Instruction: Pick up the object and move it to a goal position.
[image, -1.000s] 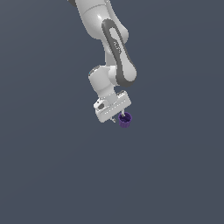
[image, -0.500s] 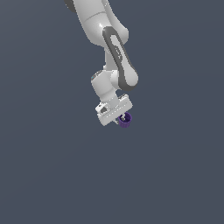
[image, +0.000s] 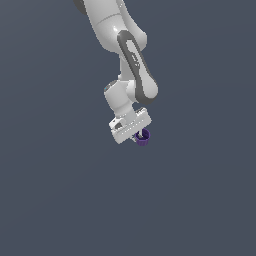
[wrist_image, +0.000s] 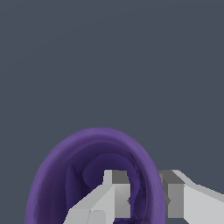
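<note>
purple cup (wrist_image: 52, 175) between fingers (wrist_image: 116, 192)

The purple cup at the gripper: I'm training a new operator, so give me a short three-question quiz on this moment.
1. True or false: one finger is inside the purple cup.
2. What is the gripper doing? A. open, empty B. shut on the cup's wall C. out of view
3. What colour is the background?

Key: 1 true; 2 B; 3 plain dark grey-blue.
</note>
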